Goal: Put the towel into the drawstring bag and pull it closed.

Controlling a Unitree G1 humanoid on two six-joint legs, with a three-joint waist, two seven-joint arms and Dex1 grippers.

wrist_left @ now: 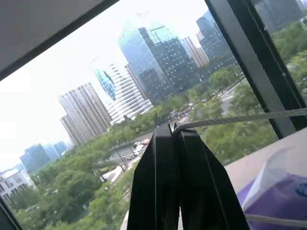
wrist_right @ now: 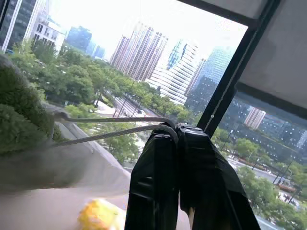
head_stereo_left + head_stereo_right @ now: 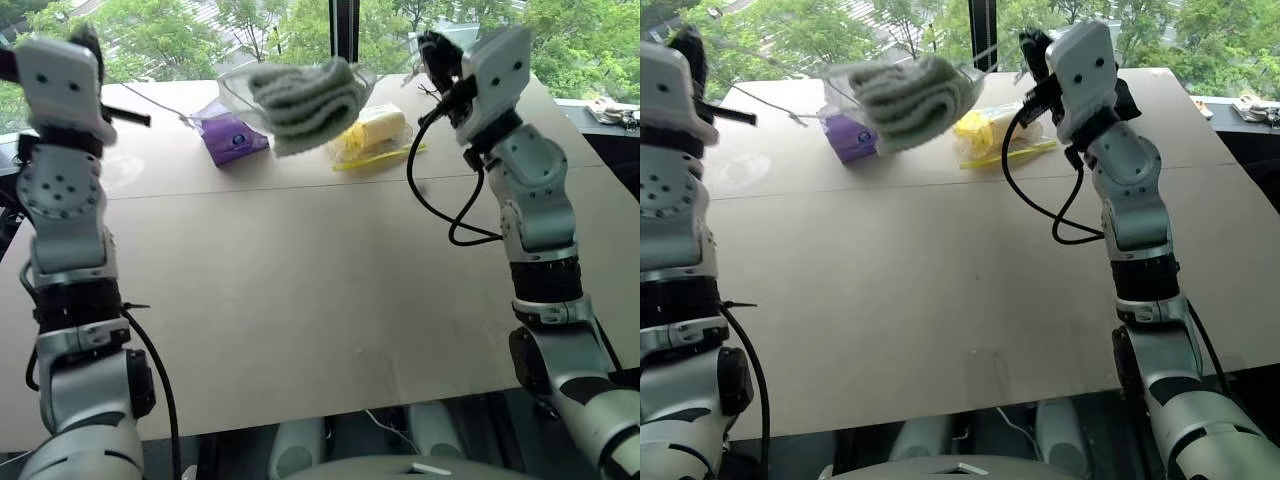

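— Sage-green, thick and fluffy: that is the folded terry towel (image 3: 305, 103), and it sits inside the thin translucent white drawstring bag (image 3: 238, 88), which hangs in the air above the far part of the pale wooden table (image 3: 300, 290).

— What holds the bag up?

— Its white cords. One cord (image 1: 240, 118) runs from the bag to the left gripper (image 1: 171, 132), whose two black fingers are pressed together on it. Another pair of cords (image 2: 105, 127) runs from the bag to the right gripper (image 2: 177, 128), and those fingers are likewise clamped tight on the cord.

— Where are the grippers relative to the bag?

— Both are raised off the table, one on each side of the bag, the left gripper well apart from it, the right one nearer. The cords look stretched between them.

— Is the bag's mouth drawn tight?

— I cannot tell; the fabric blurs around the towel.

— Anything else near the bag?

— Beneath and behind it, on the table, lies a purple tissue pack (image 3: 232, 137) towards the left gripper's side, and a clear plastic bag with yellow contents (image 3: 375, 132) towards the right gripper's side.
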